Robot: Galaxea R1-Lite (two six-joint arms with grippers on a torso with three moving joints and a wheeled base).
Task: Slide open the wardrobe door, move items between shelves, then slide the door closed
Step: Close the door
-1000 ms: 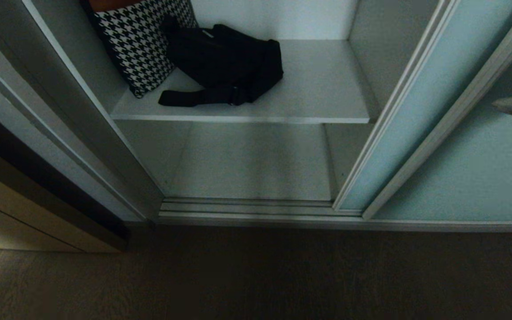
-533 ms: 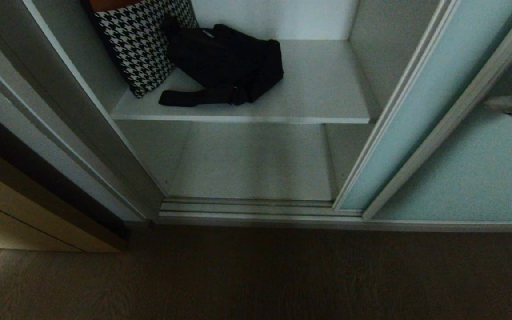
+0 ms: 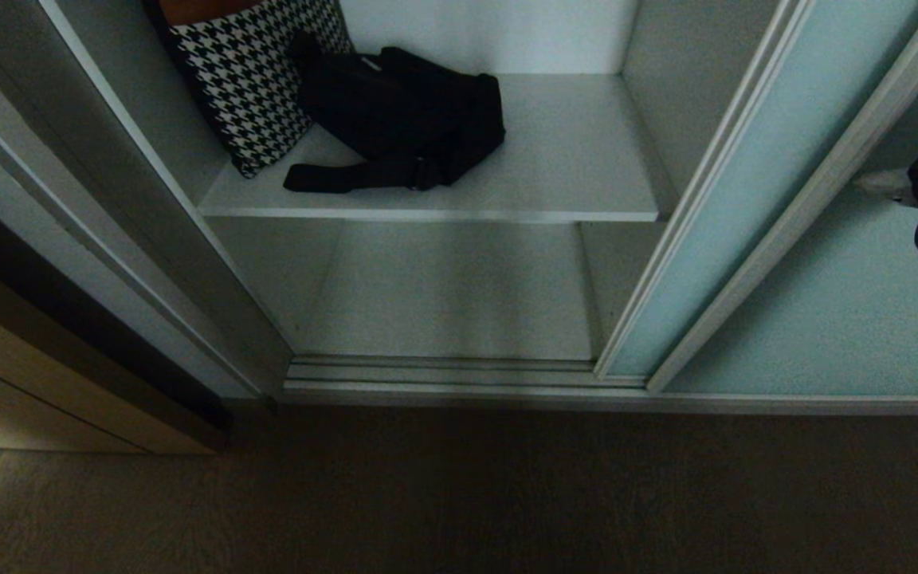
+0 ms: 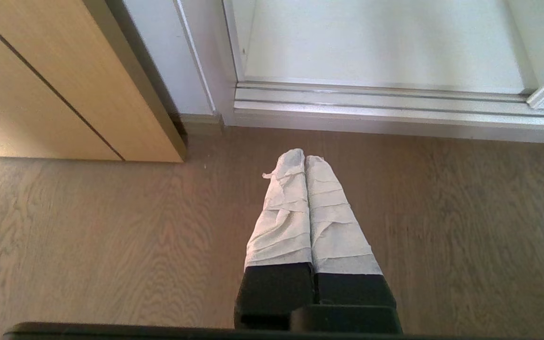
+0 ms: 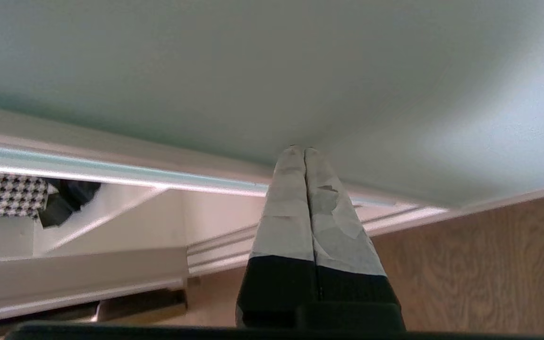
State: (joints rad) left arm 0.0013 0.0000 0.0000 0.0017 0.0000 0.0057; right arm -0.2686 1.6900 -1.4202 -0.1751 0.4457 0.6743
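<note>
Clenched with nothing between its fingers, my right gripper (image 3: 865, 185) has its tip against the frosted sliding wardrobe door (image 3: 841, 311) at three o'clock in my head view. At twelve o'clock the black bag (image 3: 407, 108) lies on the upper shelf (image 3: 578, 171) beside a houndstooth cushion (image 3: 248, 76). My left gripper (image 4: 305, 158) hangs clenched over the wood floor (image 4: 88, 236).

The head view is dim, its floor (image 3: 459, 494) almost black; both wrist views are bright and evenly lit.
</note>
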